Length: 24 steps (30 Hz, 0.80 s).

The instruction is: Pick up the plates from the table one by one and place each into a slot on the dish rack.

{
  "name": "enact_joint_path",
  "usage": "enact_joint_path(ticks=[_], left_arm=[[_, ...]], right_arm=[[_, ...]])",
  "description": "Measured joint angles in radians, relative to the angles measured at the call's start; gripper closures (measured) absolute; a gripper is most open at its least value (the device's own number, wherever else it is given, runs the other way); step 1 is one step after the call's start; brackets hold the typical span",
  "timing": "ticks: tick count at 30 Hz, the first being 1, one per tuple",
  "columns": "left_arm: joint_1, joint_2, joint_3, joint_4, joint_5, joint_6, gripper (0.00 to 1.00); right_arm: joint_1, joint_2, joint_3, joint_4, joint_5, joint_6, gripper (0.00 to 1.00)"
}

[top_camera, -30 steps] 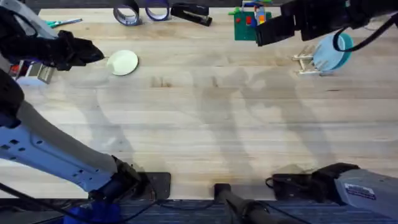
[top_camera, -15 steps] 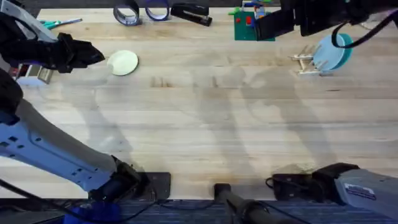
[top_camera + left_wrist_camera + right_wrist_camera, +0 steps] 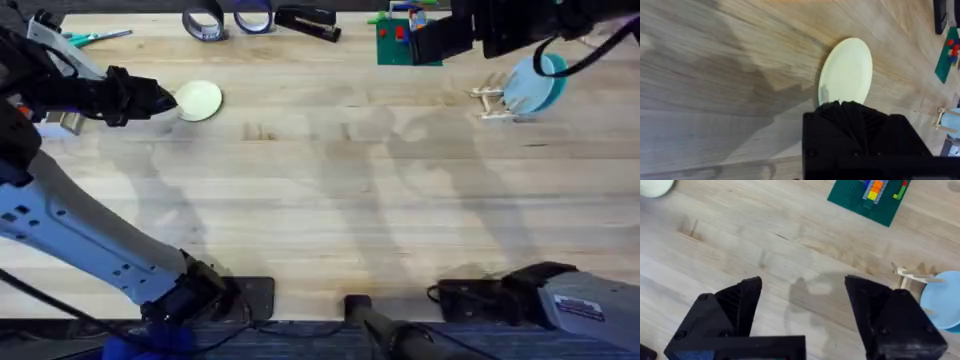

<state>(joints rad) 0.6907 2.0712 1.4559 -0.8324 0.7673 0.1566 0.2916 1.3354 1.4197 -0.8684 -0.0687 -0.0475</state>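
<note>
Since the earlier frames, the left gripper (image 3: 168,98) has come down over the large light wooden butcher-block table (image 3: 330,190) until its black tips meet the near rim of the small flat round cream-yellow plastic plate (image 3: 199,100); the right arm has hardly shifted in the last half second.

At the far right, the small natural-wood dish rack of thin upright dowels (image 3: 489,102) holds the round light blue plastic plate (image 3: 533,83) standing on edge in a slot. Part of that blue plate is covered by the right arm and its cable.

From the left wrist camera, the left fingers are bunched tight together at the cream plate's edge (image 3: 846,71); whether they pinch the rim is hard to make out. The right gripper (image 3: 802,302) hangs spread wide above bare wood, nothing between its fingers.

Along the far edge sit two tape rolls (image 3: 228,19), a black stapler (image 3: 307,22) and a green brick baseplate (image 3: 394,38) carrying coloured bricks.
</note>
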Motion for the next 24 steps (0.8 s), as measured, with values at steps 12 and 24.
enact_joint_path(ticks=[12, 24], left_arm=[[0.0, 0.01, 0.003, 0.034, 0.001, 0.0, 0.96], [0.005, 0.11, 0.032, 0.037, 0.075, -0.004, 0.96]], right_arm=[[0.0, 0.0, 0.0, 0.0, 0.0, 0.0, 0.007], [0.0, 0.0, 0.0, -0.002, 0.0, 0.0, 0.007]])
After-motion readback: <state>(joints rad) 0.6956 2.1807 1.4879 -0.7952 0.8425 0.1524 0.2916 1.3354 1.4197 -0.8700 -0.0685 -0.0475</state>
